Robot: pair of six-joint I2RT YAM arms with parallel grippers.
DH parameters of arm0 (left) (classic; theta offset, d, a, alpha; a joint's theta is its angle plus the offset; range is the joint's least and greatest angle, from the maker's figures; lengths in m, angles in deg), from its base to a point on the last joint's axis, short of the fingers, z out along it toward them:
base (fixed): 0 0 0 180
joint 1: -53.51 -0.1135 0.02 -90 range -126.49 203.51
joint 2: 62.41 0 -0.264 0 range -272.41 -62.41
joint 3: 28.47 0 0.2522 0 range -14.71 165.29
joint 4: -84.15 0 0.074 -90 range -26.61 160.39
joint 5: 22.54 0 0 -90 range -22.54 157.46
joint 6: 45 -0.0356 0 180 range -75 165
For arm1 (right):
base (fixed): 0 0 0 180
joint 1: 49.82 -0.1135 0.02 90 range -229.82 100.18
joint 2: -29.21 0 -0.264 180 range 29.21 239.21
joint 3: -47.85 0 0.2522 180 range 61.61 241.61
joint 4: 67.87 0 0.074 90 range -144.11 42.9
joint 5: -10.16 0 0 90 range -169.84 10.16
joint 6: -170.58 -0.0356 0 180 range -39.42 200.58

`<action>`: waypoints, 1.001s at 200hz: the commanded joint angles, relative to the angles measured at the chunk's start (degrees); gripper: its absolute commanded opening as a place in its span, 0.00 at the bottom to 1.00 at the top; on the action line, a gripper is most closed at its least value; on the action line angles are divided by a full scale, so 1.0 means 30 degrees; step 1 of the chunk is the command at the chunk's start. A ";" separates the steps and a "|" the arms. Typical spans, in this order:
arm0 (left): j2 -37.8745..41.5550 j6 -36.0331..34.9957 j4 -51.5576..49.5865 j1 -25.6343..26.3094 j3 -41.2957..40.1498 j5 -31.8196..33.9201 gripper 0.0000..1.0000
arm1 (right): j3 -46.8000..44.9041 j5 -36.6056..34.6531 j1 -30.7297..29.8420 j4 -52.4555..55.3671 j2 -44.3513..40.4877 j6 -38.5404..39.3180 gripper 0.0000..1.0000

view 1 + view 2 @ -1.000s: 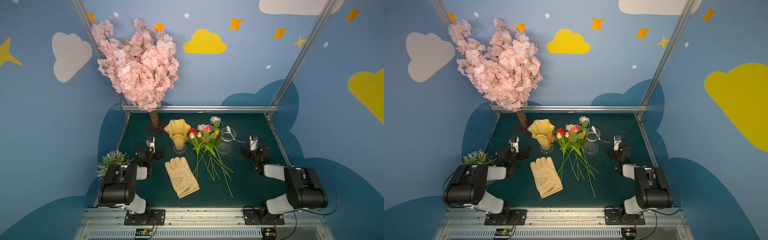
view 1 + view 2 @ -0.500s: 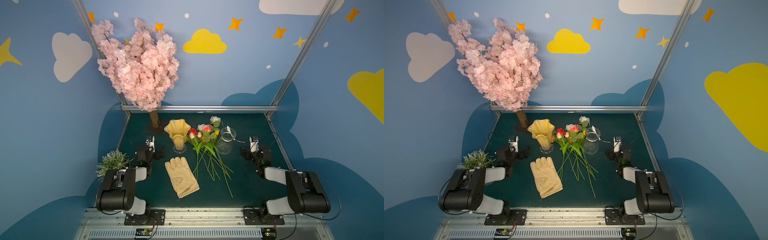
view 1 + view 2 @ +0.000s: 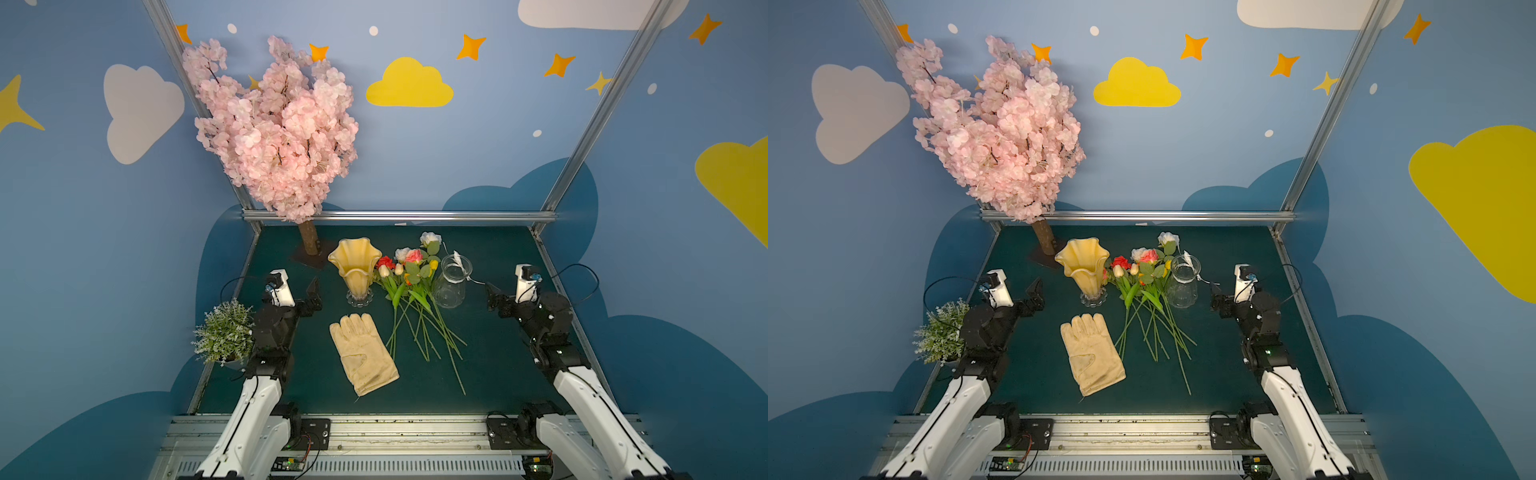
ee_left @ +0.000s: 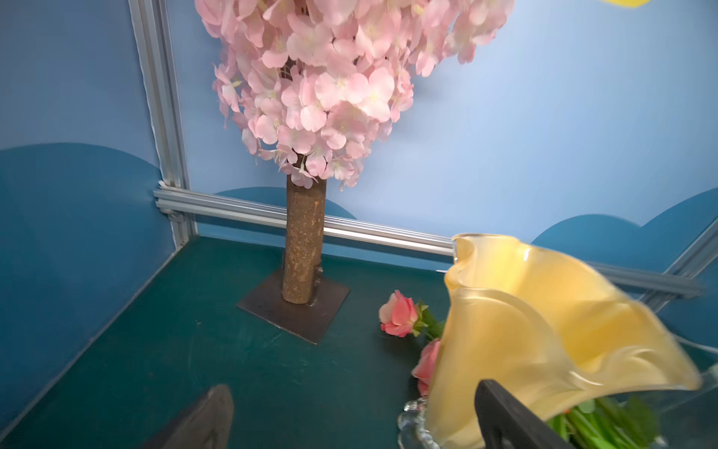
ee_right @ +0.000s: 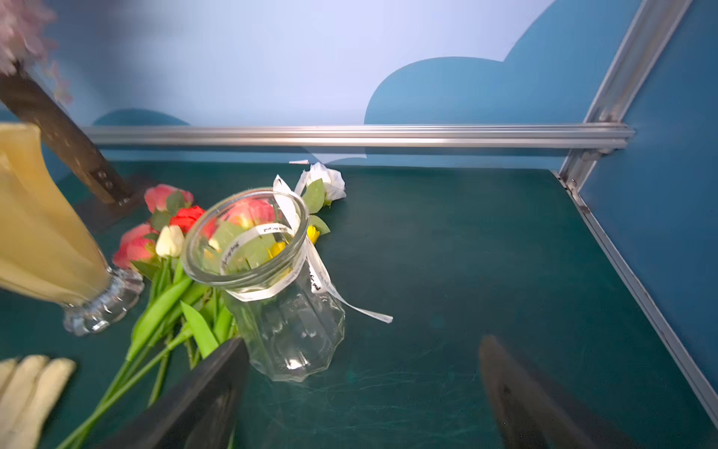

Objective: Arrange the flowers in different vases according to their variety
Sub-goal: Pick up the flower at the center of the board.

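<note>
The flowers [image 3: 409,286] [image 3: 1142,286] lie in one loose bundle on the green table, heads toward the back, between the two vases. The amber ruffled vase [image 3: 355,266] [image 4: 544,330] stands to their left and the clear ribbed vase [image 3: 453,282] [image 5: 279,280] to their right. Both vases hold nothing. My left gripper [image 3: 311,297] [image 4: 353,392] hovers open left of the amber vase, apart from it. On the other side, my right gripper [image 3: 494,299] [image 5: 363,344] is open too, right of the clear vase, with only table between its fingers.
A cream glove [image 3: 365,357] lies flat in front of the amber vase. The pink blossom tree [image 3: 278,133] stands on a dark plate at the back left. A small potted plant [image 3: 224,332] sits beside my left arm. A metal rail [image 3: 399,215] bounds the back.
Both arms have unfolded and stretched forward, with the wrists shifting only slightly. Flowers, vases and glove have not moved. Both grippers stayed open.
</note>
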 commanded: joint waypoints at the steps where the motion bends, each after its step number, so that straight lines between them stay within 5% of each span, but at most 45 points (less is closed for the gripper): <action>1: 0.2163 0.4632 -0.4125 0.0056 0.0506 -0.1863 1.00 | 0.0429 -0.0432 -0.0040 0.4216 -0.2503 -0.3336 0.98; 24: 0.4250 0.5742 -0.6252 0.0113 0.0601 -0.3830 1.00 | -0.0032 -0.0436 0.0068 0.6852 -0.4990 -0.5486 0.98; 60: 0.4193 0.5735 -0.6755 0.0108 0.0119 -0.5552 1.00 | -0.1515 0.1923 0.0347 0.5903 -0.6340 -0.6602 0.98; 88: 0.4249 0.8363 -0.6387 0.0103 -0.1098 -0.3223 1.00 | -0.2558 0.4466 0.0126 0.3238 -0.4163 -0.7166 0.98; 109: 0.3677 1.0882 -0.4274 0.0111 -0.2769 -0.2578 1.00 | -0.2551 0.4052 -0.1070 0.2713 -0.2043 -0.7414 0.98; 161: 0.1684 0.9978 -0.5061 0.0240 -0.1715 -0.4039 1.00 | -0.1171 0.0666 -0.5558 0.2769 0.2499 -0.5320 0.96; 200: 0.1758 0.9588 -0.4613 0.1909 -0.1994 -0.3148 1.00 | 0.0323 -0.0512 -0.7814 0.3245 0.6019 -0.3922 0.73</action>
